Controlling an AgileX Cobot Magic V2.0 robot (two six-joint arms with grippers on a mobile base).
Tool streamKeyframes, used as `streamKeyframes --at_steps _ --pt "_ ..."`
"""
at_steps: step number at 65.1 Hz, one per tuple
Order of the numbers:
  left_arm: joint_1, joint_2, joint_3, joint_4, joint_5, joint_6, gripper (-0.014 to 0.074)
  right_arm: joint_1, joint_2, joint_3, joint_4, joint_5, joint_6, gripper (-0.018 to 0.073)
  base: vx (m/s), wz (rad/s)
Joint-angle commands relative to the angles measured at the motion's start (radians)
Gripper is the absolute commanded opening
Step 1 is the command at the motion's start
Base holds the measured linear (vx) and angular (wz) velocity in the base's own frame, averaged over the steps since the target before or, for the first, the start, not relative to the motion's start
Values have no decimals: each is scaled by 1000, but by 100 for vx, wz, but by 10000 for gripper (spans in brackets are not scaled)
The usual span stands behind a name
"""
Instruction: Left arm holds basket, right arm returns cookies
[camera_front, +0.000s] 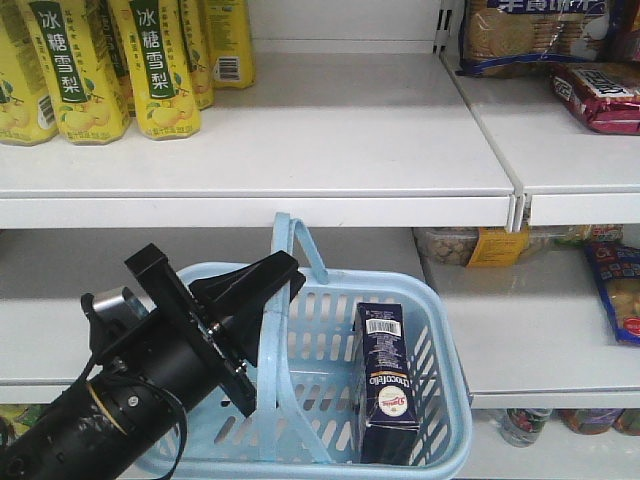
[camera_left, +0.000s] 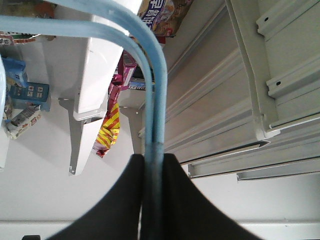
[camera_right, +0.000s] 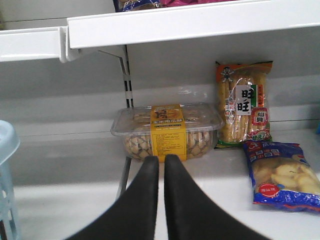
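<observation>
The light blue basket (camera_front: 440, 400) hangs in front of the shelves, low in the front view. My left gripper (camera_front: 285, 272) is shut on its hoop handle (camera_front: 300, 245). In the left wrist view the handle (camera_left: 150, 75) runs down between the closed black fingers of the left gripper (camera_left: 153, 162). The cookies (camera_front: 388, 385), a dark navy carton with a barcode on top, stand upright at the basket's right side. My right gripper (camera_right: 161, 162) is shut and empty, and points at the lower shelf. It is out of the front view. The basket's rim (camera_right: 6, 145) shows at its left.
Ahead of the right gripper are a clear tub of biscuits with a yellow label (camera_right: 167, 131), an upright snack bag (camera_right: 245, 102) and a blue bag (camera_right: 282, 172). Yellow bottles (camera_front: 160, 60) stand on the upper shelf (camera_front: 300, 180), with a biscuit bag (camera_front: 530, 35) at its right.
</observation>
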Motion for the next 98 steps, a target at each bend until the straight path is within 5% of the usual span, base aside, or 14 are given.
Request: streamKeyframes --at_steps 1,98 --pt "1 -40 -28 -9 -279 -5 -3 -4 -13 18 -5 -72 -9 -6 -1 8" --pt "1 -40 -28 -9 -279 -5 -3 -4 -13 18 -5 -72 -9 -6 1 2"
